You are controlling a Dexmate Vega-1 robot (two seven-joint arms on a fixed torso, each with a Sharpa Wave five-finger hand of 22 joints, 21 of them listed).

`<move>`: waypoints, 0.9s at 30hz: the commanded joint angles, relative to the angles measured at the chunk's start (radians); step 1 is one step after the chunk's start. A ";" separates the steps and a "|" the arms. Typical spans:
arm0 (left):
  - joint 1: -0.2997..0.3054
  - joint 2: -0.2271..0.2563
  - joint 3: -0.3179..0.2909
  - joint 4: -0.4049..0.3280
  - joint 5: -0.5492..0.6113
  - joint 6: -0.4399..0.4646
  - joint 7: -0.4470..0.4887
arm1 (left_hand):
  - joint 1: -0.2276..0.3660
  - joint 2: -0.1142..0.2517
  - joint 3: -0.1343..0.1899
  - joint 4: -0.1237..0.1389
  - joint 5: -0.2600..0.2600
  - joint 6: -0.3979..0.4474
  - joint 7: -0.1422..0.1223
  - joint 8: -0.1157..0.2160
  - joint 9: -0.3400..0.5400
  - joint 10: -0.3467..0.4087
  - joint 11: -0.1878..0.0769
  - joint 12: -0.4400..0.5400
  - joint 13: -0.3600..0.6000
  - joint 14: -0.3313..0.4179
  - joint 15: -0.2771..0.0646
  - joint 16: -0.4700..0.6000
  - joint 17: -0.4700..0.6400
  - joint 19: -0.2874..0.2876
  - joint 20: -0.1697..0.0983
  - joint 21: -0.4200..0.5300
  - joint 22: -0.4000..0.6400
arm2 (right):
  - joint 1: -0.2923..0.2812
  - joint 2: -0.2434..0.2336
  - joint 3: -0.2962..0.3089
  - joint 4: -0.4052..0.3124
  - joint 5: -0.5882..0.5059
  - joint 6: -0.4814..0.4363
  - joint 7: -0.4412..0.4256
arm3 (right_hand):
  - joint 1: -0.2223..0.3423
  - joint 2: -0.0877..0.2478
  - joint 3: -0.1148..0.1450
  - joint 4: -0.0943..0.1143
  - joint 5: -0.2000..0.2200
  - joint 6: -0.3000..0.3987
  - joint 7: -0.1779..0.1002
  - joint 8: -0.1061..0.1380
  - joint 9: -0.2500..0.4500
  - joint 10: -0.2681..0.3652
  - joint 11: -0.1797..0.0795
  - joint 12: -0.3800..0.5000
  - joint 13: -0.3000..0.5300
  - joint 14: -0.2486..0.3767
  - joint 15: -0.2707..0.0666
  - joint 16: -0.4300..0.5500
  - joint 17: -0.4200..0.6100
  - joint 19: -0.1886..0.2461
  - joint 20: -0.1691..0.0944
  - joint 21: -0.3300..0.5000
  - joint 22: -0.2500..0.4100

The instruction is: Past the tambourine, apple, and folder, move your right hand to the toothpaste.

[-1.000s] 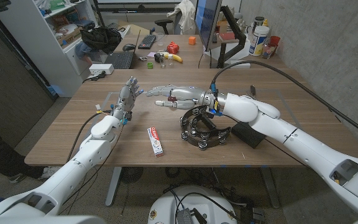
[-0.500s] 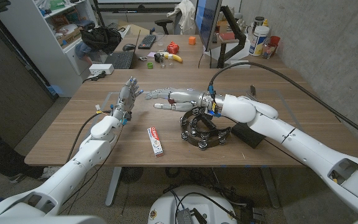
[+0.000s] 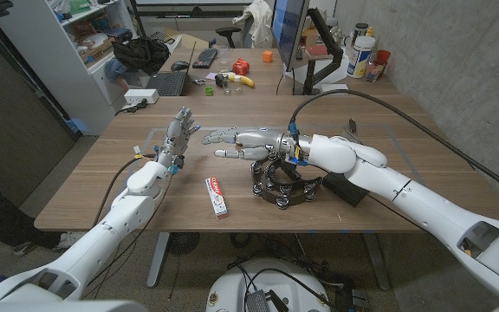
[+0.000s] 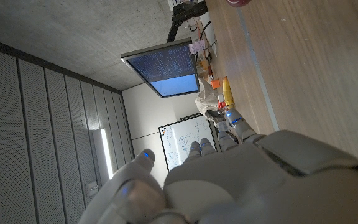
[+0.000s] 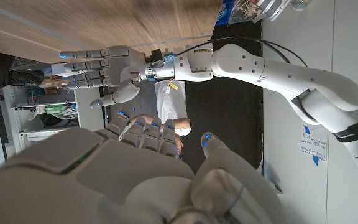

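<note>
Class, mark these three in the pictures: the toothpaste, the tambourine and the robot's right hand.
toothpaste [image 3: 217, 196]: head view, middle of the box's top face.
tambourine [image 3: 277, 192]: head view, near rim with the jingles.
right hand [image 3: 239, 141]: head view, back of the hand, fingers spread above the table.

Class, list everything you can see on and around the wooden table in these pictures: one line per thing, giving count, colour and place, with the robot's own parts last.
toothpaste: one, white and red box, front middle of the table.
tambourine: one, black with silver jingles, right of the toothpaste, under the right wrist.
dark flat item: one, black, partly under the right forearm; perhaps the folder.
table: one, brown wood.
desk behind: one, carrying keyboards, a banana and a monitor.
left hand: one, grey, upright, fingers apart, holding nothing.
right hand: one, grey, fingers extended above the table beyond the toothpaste, holding nothing.
</note>
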 commanded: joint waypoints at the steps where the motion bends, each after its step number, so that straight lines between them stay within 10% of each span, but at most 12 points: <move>1: 0.015 0.006 0.001 -0.024 0.008 0.009 0.020 | -0.008 0.102 -0.004 0.000 0.006 -0.126 -0.007 0.007 0.001 -0.118 0.005 0.004 0.003 -0.161 -0.048 0.005 0.004 -0.173 -0.073 -0.004 0.002 | -0.007 -0.007 -0.012 0.001 -0.001 0.008 0.014 | 0.005 0.056 0.009 -0.002 0.002 -0.007 -0.002 0.001 0.004 -0.003 0.001 -0.001 0.004 -0.009 -0.052 0.000 0.003 -0.009 -0.122 -0.004 0.004; 27: 0.042 0.031 -0.012 -0.057 0.017 0.029 0.056 | -0.006 0.102 -0.013 -0.001 0.008 -0.121 -0.001 0.007 0.001 -0.112 0.029 0.004 0.003 -0.150 -0.032 0.005 0.004 -0.172 -0.045 -0.008 0.002 | 0.011 0.014 -0.038 0.027 -0.052 0.007 0.014 | 0.018 0.058 0.019 -0.010 0.001 -0.014 -0.002 0.001 0.004 -0.014 0.000 -0.002 0.003 -0.018 -0.050 -0.001 0.002 -0.013 -0.120 -0.014 0.004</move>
